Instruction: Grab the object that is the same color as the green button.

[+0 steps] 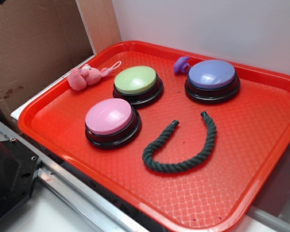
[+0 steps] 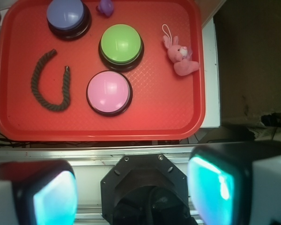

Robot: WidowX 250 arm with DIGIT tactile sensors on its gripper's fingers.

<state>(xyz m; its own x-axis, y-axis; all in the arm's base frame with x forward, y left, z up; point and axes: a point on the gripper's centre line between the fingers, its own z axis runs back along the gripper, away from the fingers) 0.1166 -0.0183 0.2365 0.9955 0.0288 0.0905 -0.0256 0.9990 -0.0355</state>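
Note:
A dark green twisted rope (image 1: pixel 183 157), bent in a U with dark capped ends, lies on the red tray (image 1: pixel 241 183) at the front right; in the wrist view the rope (image 2: pixel 49 84) is at the tray's left. The pale lime-green button (image 1: pixel 135 80) on a black base sits toward the back; in the wrist view the green button (image 2: pixel 122 43) is near the tray's middle. My gripper (image 2: pixel 133 187) is open and empty, high above and off the tray's near edge; its two teal pads (image 2: pixel 215 187) frame the robot base. The gripper is out of the exterior view.
A pink-topped button (image 1: pixel 110 117) (image 2: pixel 108 90) and a purple-blue-topped button (image 1: pixel 212 75) (image 2: pixel 67 15) sit on the tray. A small pink plush toy (image 1: pixel 84 76) (image 2: pixel 180 57) and a small purple toy (image 1: pixel 181 64) (image 2: pixel 105 6) lie near the rim. A cardboard wall (image 1: pixel 34 43) stands left.

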